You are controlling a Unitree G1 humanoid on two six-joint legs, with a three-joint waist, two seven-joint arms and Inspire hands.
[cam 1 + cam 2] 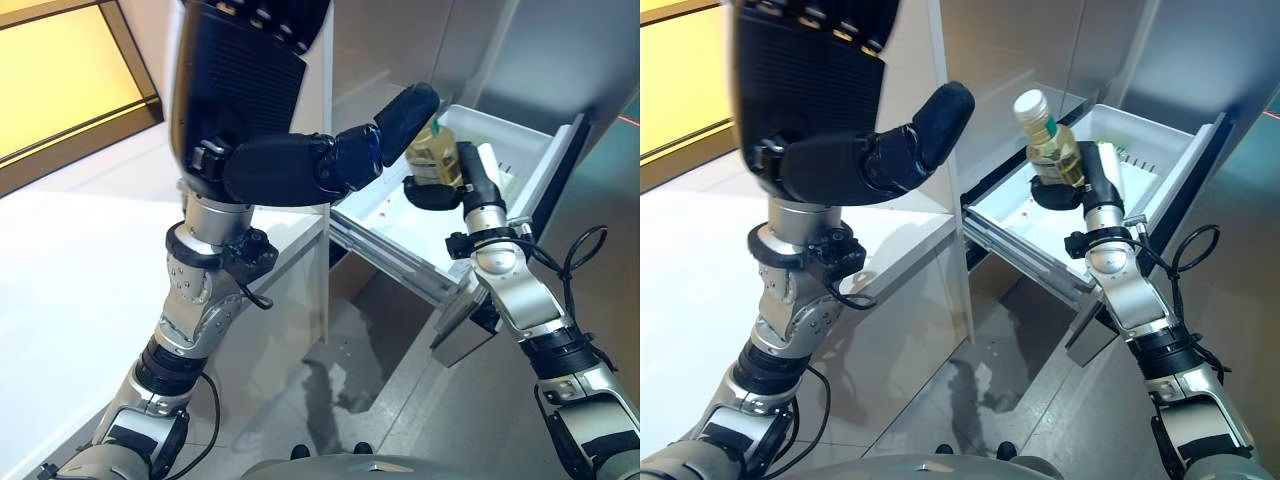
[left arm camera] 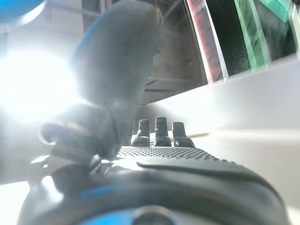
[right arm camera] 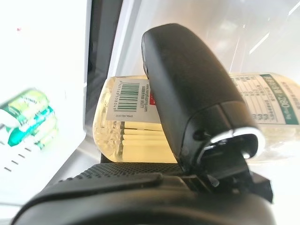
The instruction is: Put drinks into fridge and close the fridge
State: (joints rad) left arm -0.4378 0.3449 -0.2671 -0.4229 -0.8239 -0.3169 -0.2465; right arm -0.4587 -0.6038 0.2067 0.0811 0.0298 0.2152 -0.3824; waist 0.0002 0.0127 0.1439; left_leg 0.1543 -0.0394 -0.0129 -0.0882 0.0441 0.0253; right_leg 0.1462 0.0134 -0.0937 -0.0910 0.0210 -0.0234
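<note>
My right hand (image 1: 1083, 188) is shut on a clear bottle (image 1: 1050, 140) of pale yellow drink with a light cap. It holds the bottle upright over the open white fridge drawer (image 1: 1145, 135). In the right wrist view the thumb (image 3: 187, 89) lies across the bottle's label (image 3: 129, 101). Green drinks (image 3: 29, 119) lie in the drawer beside it. My left hand (image 1: 290, 165) is raised close to the head camera, open and empty, left of the drawer. It also shows in the left wrist view (image 2: 159, 159).
A white counter (image 1: 80, 260) runs along the left. A white upright panel (image 1: 322, 255) stands between the counter and the drawer. The drawer's metal rail (image 1: 400, 265) sticks out over grey floor (image 1: 390, 400). A yellow-lit window (image 1: 50, 80) is at far left.
</note>
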